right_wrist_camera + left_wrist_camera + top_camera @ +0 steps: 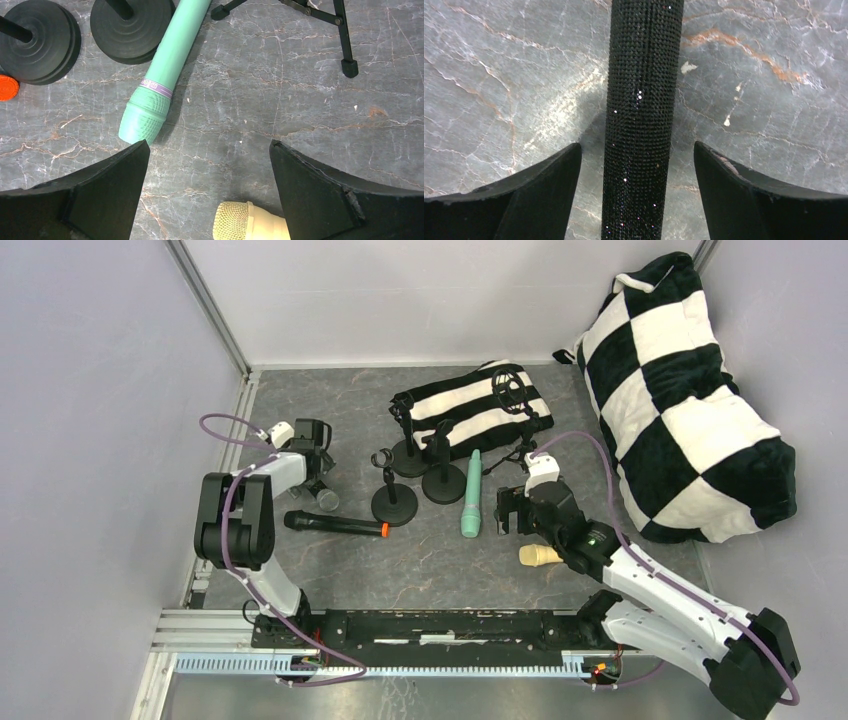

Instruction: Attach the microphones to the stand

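- Hovering low over the marbled grey table, the left gripper is holding its jaws wide apart. They are straddling the glittery black handle of the black microphone with silver mesh head without touching it.
- That microphone is lying flat at the table's left side, its mesh head pointing toward the arm bases in the top view.
- The black microphone with orange ring is lying crosswise near that head, its orange end reaching a round-base stand.
- The right gripper is also gaping open and gripping nothing, over bare table.
- The mint green microphone is lying ahead and to the left of its fingers, and the cream-yellow microphone is showing its head between them at the near edge.
- Two more round-base stands and a tripod stand are standing behind.
- A striped cloth and a checkered cushion are resting further back.
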Available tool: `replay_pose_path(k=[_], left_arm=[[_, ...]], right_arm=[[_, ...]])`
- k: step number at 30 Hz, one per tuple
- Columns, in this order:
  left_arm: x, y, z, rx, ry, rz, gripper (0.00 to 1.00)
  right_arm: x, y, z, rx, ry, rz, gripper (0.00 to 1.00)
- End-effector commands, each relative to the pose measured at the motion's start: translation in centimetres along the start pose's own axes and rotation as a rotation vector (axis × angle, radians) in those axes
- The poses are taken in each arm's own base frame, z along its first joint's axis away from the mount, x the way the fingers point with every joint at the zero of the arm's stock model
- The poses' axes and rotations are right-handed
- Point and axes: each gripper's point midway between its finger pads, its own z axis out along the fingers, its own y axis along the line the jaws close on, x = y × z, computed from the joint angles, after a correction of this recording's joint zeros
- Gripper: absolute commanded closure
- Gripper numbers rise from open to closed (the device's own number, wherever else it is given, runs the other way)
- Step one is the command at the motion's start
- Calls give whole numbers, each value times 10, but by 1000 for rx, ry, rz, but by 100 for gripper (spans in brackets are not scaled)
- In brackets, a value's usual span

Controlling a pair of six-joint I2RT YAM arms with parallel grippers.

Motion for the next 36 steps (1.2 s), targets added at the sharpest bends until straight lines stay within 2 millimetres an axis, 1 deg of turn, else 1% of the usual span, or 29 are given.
replay_pose_path(k=[1,5,8,12,15,17,19,20,21,23,25,26,27,28,29,30,31,32,33,36], left_arm=[[-5,-11,4,21,1,-56,14],[1,-13,7,35,14,-50,21],[4,-16,8,61,19,-47,33],[-1,-21,0,108,1,-54,53],[-13,-24,-11,142,-30,-65,74],[-25,-25,-22,163,-62,-73,83],[-42,-28,-38,198,-104,-78,90],[-51,-30,-47,221,-124,-84,95],[-60,-33,-59,250,-150,-84,97],[-80,-39,-85,324,-198,-89,98],[-99,-43,-115,405,-246,-104,98],[-108,-43,-132,441,-275,-119,98],[-121,-41,-155,490,-316,-140,98],[-125,-41,-167,523,-333,-142,98],[-133,-41,-186,574,-366,-147,98],[-141,-38,-211,639,-410,-154,98],[-146,-37,-231,701,-442,-154,98],[-146,-40,-244,757,-453,-145,98],[-148,-39,-269,840,-485,-140,98],[-142,-45,-328,1086,-520,-85,98]], right_arm=[[-10,-4,-4,19,-32,-20,2],[-13,-5,-6,27,-44,-24,2],[-17,-8,-8,38,-56,-26,2],[-22,-11,-12,52,-76,-21,2],[-27,-13,-16,62,-97,-15,2],[-33,-17,-19,80,-118,-16,2],[-40,-21,-24,102,-140,-16,2],[-44,-22,-26,107,-154,-15,2],[-49,-23,-30,105,-171,-13,2],[-58,-21,-36,90,-204,-10,2],[-69,-14,-42,43,-248,-8,2],[-75,-10,-46,17,-271,-13,2],[-81,-5,-51,-13,-294,-18,2],[-86,-2,-55,-35,-313,-26,2],[-92,3,-59,-65,-333,-35,2],[-100,8,-66,-98,-364,-43,2],[-107,14,-72,-136,-394,-54,2],[-115,22,-78,-183,-429,-71,2],[-125,32,-87,-242,-471,-82,2],[-149,58,-110,-388,-549,-94,2]])
